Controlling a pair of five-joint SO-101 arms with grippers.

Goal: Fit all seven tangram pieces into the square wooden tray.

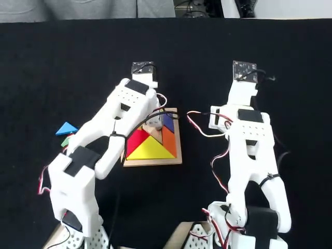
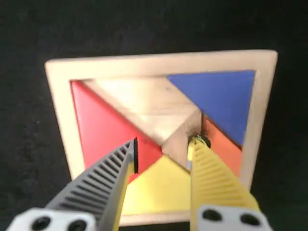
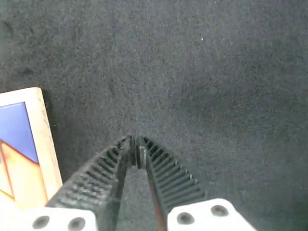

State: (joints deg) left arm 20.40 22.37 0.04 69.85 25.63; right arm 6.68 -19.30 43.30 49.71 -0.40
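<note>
The square wooden tray (image 1: 154, 161) lies at the table's middle. In it are a red triangle (image 2: 103, 127), a yellow triangle (image 2: 161, 185), a blue triangle (image 2: 219, 96) and an orange piece (image 2: 224, 147); a patch of bare tray floor (image 2: 139, 98) shows between red and blue. My left gripper (image 2: 164, 149) hangs open low over the tray's centre, one finger over the red triangle, the other by the orange piece. A blue triangle (image 1: 66, 127) and a green piece (image 1: 65, 140) lie loose left of the tray. My right gripper (image 3: 136, 151) is shut over black cloth, right of the tray (image 3: 47, 139).
Black cloth (image 1: 249, 46) covers the whole table. The left arm (image 1: 104, 135) slants over the tray's left side and partly hides the green piece. The right arm (image 1: 251, 145) stands upright to the tray's right. Open cloth lies behind and on both sides.
</note>
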